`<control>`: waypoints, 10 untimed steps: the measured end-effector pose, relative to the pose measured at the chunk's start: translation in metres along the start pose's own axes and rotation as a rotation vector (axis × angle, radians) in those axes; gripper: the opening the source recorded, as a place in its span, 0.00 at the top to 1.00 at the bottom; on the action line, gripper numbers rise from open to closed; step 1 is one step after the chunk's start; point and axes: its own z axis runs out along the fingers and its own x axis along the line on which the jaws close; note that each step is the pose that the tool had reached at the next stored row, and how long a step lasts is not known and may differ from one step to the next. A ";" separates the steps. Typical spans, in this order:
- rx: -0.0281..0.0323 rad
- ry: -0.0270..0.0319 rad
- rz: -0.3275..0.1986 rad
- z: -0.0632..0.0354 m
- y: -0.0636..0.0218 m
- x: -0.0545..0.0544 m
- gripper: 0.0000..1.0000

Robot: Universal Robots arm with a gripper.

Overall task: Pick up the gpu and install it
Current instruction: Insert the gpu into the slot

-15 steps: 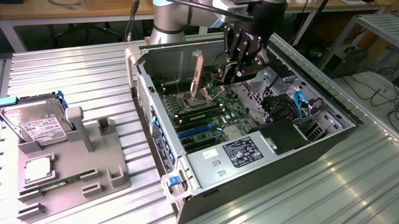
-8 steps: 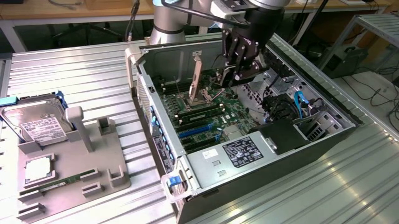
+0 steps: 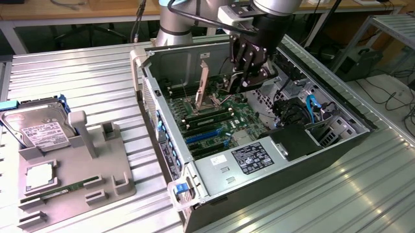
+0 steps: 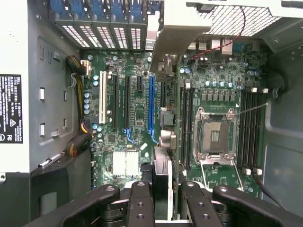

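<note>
Black pincer (image 4: pixel 161 201) is clamping the gpu, a thin dark green circuit board with silvery end bracket (image 4: pixel 163 156), edge-on, hanging directly beneath it over the open grey computer case's motherboard (image 4: pixel 137 101). Card is looking light, stiff, fragile; gripping bare board edges seems safest.

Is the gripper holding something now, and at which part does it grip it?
Yes. The gripper holds the gpu edge-on by its upper edge, above the motherboard.
</note>
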 end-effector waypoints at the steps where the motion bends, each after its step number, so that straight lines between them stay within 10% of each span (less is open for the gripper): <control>1: -0.0001 0.0001 0.000 0.0000 0.0000 0.000 0.72; 10: 0.0116 -0.0015 -0.009 0.0115 0.0027 -0.001 0.72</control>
